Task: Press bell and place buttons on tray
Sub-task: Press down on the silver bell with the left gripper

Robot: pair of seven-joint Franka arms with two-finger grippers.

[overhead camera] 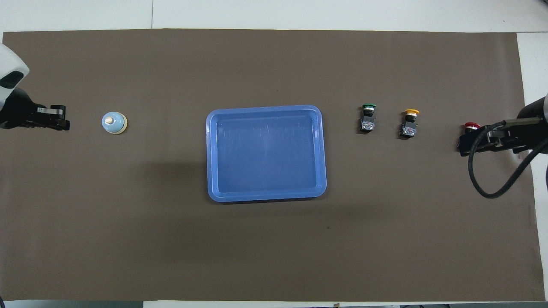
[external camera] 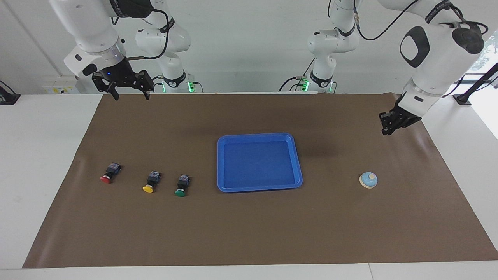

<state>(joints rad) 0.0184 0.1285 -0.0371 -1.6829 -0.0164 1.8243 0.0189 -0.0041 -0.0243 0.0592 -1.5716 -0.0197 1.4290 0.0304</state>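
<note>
The light-blue bell [external camera: 368,180] [overhead camera: 114,123] sits on the mat at the left arm's end. My left gripper [external camera: 385,132] [overhead camera: 64,124] hangs shut over the mat beside the bell, apart from it and holding nothing. The blue tray [external camera: 256,189] [overhead camera: 265,197] lies mid-table with nothing in it. Toward the right arm's end lie the buttons in a row: green [external camera: 181,186] [overhead camera: 368,117], yellow [external camera: 151,182] [overhead camera: 411,123], red [external camera: 109,173] [overhead camera: 472,125]. My right gripper [external camera: 130,95] [overhead camera: 461,146] waits open, raised over the mat's edge; in the overhead view it covers part of the red button.
A brown mat [external camera: 249,233] covers most of the white table [external camera: 39,155]. The right arm's black cable [overhead camera: 483,188] loops below its wrist in the overhead view.
</note>
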